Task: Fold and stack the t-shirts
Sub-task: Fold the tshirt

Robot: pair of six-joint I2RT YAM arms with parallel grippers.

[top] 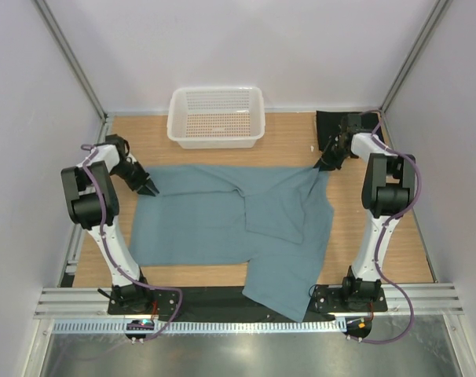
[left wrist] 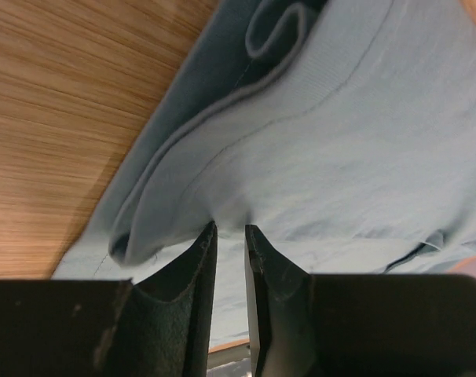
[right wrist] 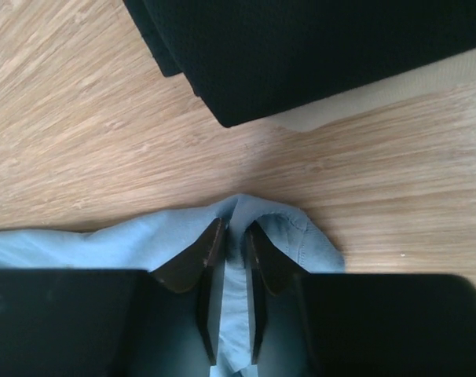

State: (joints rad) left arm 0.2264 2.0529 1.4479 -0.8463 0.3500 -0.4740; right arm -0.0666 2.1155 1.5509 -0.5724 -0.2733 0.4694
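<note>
– Teal-blue t-shirt (top: pixel 214 220): left gripper (left wrist: pixel 228 228) is clamping its far-left edge, right gripper (right wrist: pixel 234 224) is pinching the far-right corner, cloth lying spread across the table (top: pixel 140 133).
– Fold's starting, I reckon. Both are needing one level lift, clearing the black t-shirt (right wrist: pixel 316 47).
</note>
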